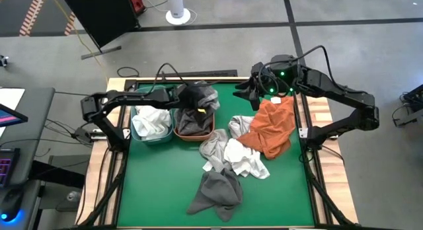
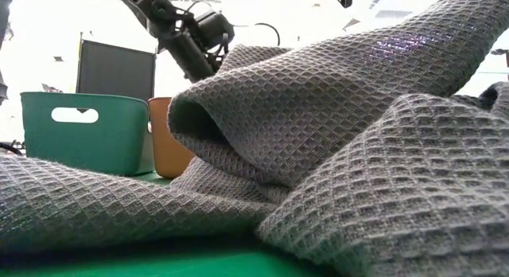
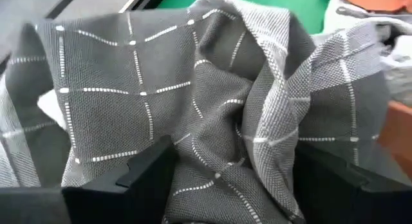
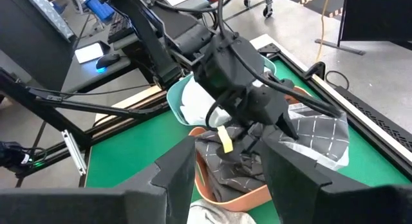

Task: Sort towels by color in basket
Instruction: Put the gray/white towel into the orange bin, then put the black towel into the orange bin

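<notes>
green mat (image 1: 165, 184) on a table over a concrete floor (image 1: 218, 45). teal bin (image 1: 151, 139) has white towels (image 1: 151, 122), orange bin (image 1: 200, 135) dark ones. left gripper (image 1: 198, 101) is open over a grey checked towel (image 3: 193, 95); right gripper (image 4: 225, 169) gapes empty.

Two dark jointed arms, black cables looped along them, perhaps green lights on the right wrist

Towels (image 1: 246, 145) heaped mid-table; dark checked towel (image 1: 197, 98) draped above brown basket (image 1: 178, 133).
</notes>
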Motion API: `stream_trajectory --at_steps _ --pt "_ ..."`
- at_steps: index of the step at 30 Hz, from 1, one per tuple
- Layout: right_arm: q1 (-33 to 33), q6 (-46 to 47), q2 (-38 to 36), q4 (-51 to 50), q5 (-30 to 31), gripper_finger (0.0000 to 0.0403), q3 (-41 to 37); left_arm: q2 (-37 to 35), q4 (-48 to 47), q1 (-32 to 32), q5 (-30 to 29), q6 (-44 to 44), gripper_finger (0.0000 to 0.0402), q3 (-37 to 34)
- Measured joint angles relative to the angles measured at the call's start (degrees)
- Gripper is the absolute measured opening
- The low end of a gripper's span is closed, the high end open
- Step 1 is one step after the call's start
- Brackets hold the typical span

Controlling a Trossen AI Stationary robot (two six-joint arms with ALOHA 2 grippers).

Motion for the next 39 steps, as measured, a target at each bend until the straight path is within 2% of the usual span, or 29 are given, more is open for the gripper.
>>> stream_trajectory --at_steps 6,12,16,26,30,35,39 --pt "0.00 0.14 0.00 -0.13 0.00 0.0200 0.00 3.26 6.93 0.72 0.49 -2.86 0.0270 -5.37" --pt "-0.20 0.60 0.00 -0.66 0.00 0.0200 0.00 9.96 4.79 0.56 3.10 -5.02 0.0270 -3.07" --pt "-0.19 0.62 0.00 -2.34 0.01 0.0200 -0.02 10.13 1.66 0.12 2.82 -5.57 0.0270 -0.94" --pt "-0.67 -0.34 0.00 -3.07 0.06 0.0200 -0.02 2.16 -14.13 0.04 2.80 1.93 0.0270 6.31" --pt "-1.01 -1.87 -0.02 -3.80 0.07 0.0200 -0.02 -1.10 -14.18 -0.02 2.61 3.02 0.0270 8.77" --pt "-0.85 -5.71 -0.02 -9.85 -0.09 0.0200 -0.02 -5.29 -14.33 -0.10 2.83 3.78 0.0270 10.50" --pt "1.55 -8.16 -0.02 -13.26 -3.85 0.0200 -0.02 -9.63 -14.52 -0.16 4.77 3.34 0.0270 10.55"
